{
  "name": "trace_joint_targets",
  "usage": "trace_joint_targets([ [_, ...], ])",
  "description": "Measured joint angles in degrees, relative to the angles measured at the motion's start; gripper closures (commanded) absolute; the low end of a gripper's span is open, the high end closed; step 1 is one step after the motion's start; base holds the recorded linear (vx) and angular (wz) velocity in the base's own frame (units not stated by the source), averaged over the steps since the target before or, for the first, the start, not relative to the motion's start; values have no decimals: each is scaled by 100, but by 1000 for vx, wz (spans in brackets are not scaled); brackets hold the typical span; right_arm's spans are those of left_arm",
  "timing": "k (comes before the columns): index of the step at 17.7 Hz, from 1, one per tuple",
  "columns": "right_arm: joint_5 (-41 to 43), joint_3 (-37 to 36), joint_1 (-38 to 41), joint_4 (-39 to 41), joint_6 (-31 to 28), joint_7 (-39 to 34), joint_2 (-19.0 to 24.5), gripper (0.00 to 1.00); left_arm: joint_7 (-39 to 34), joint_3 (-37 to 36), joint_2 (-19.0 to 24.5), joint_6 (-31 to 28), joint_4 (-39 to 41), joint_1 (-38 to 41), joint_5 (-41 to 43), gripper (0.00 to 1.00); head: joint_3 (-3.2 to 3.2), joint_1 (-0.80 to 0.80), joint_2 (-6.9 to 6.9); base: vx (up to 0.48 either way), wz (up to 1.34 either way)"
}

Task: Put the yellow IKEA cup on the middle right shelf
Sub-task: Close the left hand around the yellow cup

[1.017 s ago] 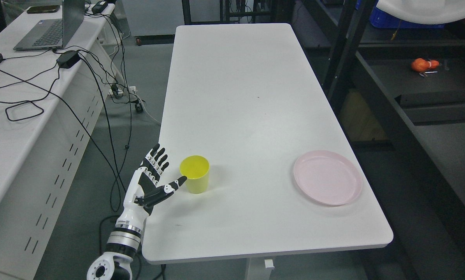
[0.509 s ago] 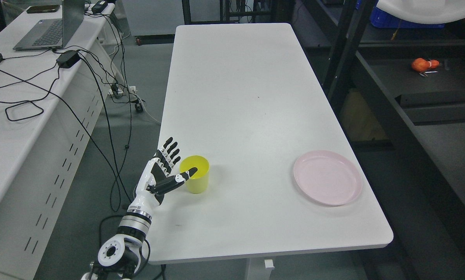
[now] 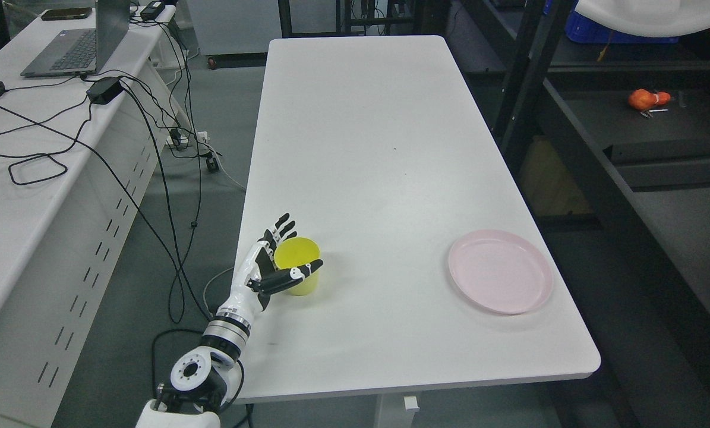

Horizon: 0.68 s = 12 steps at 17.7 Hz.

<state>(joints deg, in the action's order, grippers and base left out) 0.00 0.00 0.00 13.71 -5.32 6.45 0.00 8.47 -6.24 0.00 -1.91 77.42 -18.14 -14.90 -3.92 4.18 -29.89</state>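
The yellow cup (image 3: 299, 257) stands upright near the front left corner of the white table (image 3: 366, 137). My left hand (image 3: 299, 245) comes up from the lower left and straddles the cup. Its thumb (image 3: 307, 270) lies across the cup's near side, just below the rim. The fingers (image 3: 278, 229) are stretched out behind the cup's far left side and are not curled around it. The hand is open, and I cannot tell whether it touches the cup. My right hand is not in view.
A pink plate (image 3: 500, 271) lies at the table's front right. A dark shelf rack (image 3: 658, 139) stands to the right, with an orange object (image 3: 647, 98) on one level. Left of the table is a desk (image 3: 28, 196) with a laptop (image 3: 72, 50) and hanging cables (image 3: 170, 178).
My left hand has moved right and forward, from beside the cup to around it. The thumb now crosses the cup's front. The cup has not moved.
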Motion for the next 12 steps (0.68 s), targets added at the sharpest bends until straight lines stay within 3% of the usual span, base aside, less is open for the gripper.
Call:
trace_joint_targets([
  [5, 0, 0, 0, 0, 0, 0, 0, 1, 136, -258, 0, 0, -214, -22, 94, 3, 0, 0, 0, 0, 0],
  [7, 0, 0, 0, 0, 0, 8, 0, 1, 150, -323, 0, -7, -292, -32, 111, 14, 0, 0, 0, 0, 0],
  [9, 0, 0, 0, 0, 0, 14, 0, 1, 158, -361, 0, 17, -354, -37, 119, 34, 0, 0, 0, 0, 0],
  [12, 0, 0, 0, 0, 0, 23, 0, 1, 204, -346, 0, 221, -438, -13, 117, 75, 0, 0, 0, 0, 0],
])
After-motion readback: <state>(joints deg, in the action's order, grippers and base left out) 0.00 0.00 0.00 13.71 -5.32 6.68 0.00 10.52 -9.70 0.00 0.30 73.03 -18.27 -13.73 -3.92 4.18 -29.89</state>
